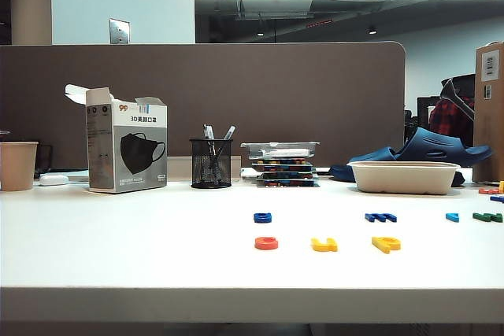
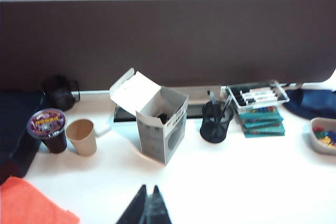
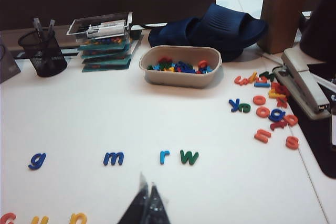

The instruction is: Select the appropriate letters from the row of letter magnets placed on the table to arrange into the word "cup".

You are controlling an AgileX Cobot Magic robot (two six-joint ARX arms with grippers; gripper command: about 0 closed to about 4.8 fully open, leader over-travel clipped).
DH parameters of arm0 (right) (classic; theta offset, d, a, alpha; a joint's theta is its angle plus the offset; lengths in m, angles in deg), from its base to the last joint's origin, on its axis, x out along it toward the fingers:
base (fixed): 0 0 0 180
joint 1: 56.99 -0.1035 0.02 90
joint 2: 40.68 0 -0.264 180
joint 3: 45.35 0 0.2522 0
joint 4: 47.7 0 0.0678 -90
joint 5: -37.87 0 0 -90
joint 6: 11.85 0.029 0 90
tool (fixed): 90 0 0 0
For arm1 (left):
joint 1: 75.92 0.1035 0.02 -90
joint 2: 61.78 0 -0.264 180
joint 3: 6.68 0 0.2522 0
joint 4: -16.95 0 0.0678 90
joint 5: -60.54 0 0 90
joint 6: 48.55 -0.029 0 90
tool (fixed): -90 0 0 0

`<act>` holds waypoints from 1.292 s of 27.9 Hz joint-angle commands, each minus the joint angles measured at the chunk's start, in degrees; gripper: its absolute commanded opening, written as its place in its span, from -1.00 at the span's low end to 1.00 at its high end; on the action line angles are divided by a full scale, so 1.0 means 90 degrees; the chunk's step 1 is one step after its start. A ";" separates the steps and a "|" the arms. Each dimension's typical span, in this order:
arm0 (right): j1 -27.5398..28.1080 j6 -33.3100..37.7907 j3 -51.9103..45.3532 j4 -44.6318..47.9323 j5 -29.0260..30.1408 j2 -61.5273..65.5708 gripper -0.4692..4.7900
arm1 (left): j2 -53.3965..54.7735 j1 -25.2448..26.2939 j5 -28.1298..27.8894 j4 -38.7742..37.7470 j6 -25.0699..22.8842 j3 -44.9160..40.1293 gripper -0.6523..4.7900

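Seemingly the word is finished: red "c" (image 1: 266,243), yellow "u" (image 1: 324,245) and "p" (image 1: 386,244) sit in a front line on the table (image 1: 126,249), ahead of the blue "g" (image 3: 37,160), "m" (image 3: 113,158), "r" (image 3: 164,156) and green "w" (image 3: 189,157). Left gripper (image 2: 146,209) and right gripper (image 3: 146,206) hover clear with jaws closed and empty; next probably retreat. The right wrist view crops the word.

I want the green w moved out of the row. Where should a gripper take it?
Likely from straight above: the green w lies flat on the table, so pinch across its width. The light blue r sits close beside it; the shut right gripper is nearest.
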 commanded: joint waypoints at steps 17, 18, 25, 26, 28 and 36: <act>-0.0005 0.0005 -0.0957 0.1166 0.0010 -0.0325 -0.83 | -0.2390 0.0000 0.0007 -0.0369 0.0236 -0.2487 -0.78; -0.0002 0.0005 -0.0986 0.1183 0.0010 -0.0325 -0.83 | -0.2591 0.0000 0.0007 -0.0335 0.0255 -0.2715 -0.78; -0.0005 0.0005 -0.1246 0.1355 0.0010 -0.0376 -0.83 | -0.3917 0.0002 0.0005 0.0058 0.0323 -0.4192 -0.78; -0.0005 0.0005 -0.1302 0.1401 0.0007 -0.0408 -0.83 | -0.4090 0.0002 0.0005 0.0100 0.0323 -0.4384 -0.78; -0.0005 0.0005 -0.1435 0.1496 0.0010 -0.0491 -0.83 | -0.4476 0.0002 0.0005 0.0185 0.0323 -0.4770 -0.78; -0.0010 0.0007 -0.2288 0.1753 -0.0085 -0.1518 -0.83 | -0.6217 0.0007 0.0029 0.0607 0.0452 -0.6343 -0.78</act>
